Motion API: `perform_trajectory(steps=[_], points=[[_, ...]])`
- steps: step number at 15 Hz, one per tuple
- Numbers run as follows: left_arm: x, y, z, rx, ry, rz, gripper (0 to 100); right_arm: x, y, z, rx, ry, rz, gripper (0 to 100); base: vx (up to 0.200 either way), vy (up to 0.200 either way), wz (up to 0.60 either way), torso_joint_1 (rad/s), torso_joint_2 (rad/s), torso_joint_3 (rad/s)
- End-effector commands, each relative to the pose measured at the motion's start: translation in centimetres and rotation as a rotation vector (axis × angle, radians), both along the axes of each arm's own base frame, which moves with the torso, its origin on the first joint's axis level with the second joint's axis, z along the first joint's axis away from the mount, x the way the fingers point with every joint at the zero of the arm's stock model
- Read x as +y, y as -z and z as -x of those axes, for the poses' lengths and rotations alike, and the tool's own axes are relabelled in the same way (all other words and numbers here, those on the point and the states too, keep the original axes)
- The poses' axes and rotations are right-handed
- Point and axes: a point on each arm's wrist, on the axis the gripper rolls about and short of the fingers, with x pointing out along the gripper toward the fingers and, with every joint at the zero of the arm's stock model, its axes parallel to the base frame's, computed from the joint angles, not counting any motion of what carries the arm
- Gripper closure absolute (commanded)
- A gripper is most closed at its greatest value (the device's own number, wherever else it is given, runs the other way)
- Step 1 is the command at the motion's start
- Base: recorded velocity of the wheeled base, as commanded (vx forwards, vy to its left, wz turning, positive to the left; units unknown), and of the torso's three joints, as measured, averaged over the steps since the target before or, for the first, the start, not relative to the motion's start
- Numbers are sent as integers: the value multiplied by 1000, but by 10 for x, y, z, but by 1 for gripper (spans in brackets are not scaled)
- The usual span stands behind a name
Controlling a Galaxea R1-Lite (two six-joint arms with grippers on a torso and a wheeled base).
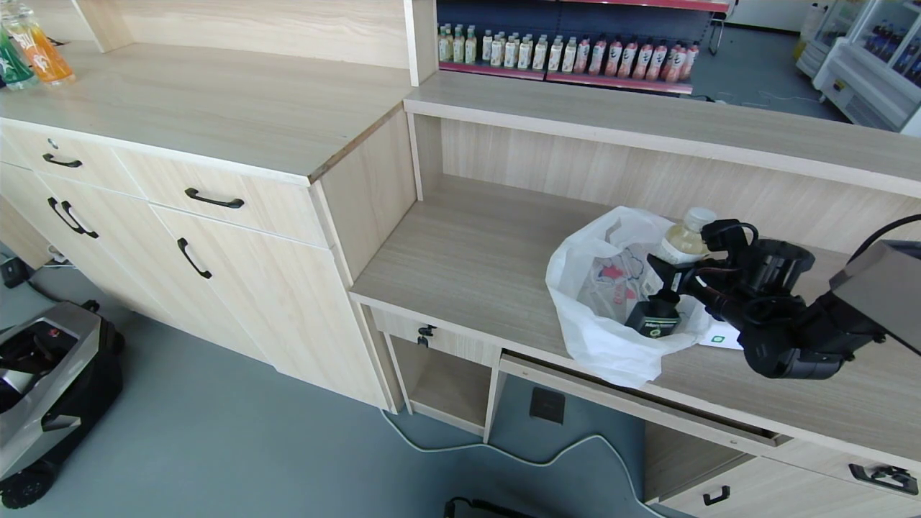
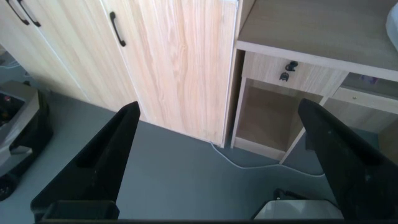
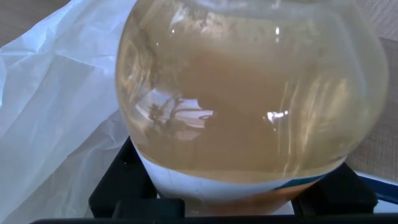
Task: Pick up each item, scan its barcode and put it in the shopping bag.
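A: Head view, left to right?
B: Two drinks (image 1: 29,47) on the cabinet (image 1: 216,108) top, far left. Then the desk (image 1: 475,259), with the white shopping bag (image 1: 597,338) near its front edge, mouth open. The bottle (image 1: 686,239), white cap and pale tea-coloured liquid, is at the right side of the bag's mouth. The right gripper (image 1: 673,277) is on it.
A: Bottle inside the bag?
B: Cannot tell. The gripper hides its lower part in the head view.
A: Right wrist view?
B: It adds the grip. The bottle sits clamped between the two dark fingers (image 3: 124,193), white label band at their level, bag plastic just beside it. So the right gripper is grasping the bottle.
A: Left gripper?
B: It's in the left wrist view. The left gripper (image 2: 219,124) is released: jaws spread wide, nothing between them. It hangs over the grey floor (image 2: 186,180), facing the cabinet doors and the open compartment (image 2: 267,118) under the desk, well apart from the bag.
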Motion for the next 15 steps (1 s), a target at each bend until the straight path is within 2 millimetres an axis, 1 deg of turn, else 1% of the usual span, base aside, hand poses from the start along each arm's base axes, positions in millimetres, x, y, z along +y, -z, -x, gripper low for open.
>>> perform_trajectory(steps=[1, 10, 12, 13, 15], points=[[0, 0, 0, -1, 0, 0, 0, 0, 6, 0, 12, 0, 1, 100, 0, 0, 0, 0, 0, 0], [0, 0, 0, -1, 0, 0, 0, -4, 10, 1, 20, 13, 30, 100, 0, 0, 0, 0, 0, 0], [0, 0, 0, -1, 0, 0, 0, -4, 15, 4, 39, 12, 35, 100, 0, 0, 0, 0, 0, 0], [0, 0, 0, -1, 0, 0, 0, -4, 15, 4, 39, 12, 35, 0, 0, 0, 0, 0, 0, 0], [0, 0, 0, 1, 0, 0, 0, -3, 15, 4, 41, 11, 34, 0, 0, 0, 0, 0, 0, 0]])
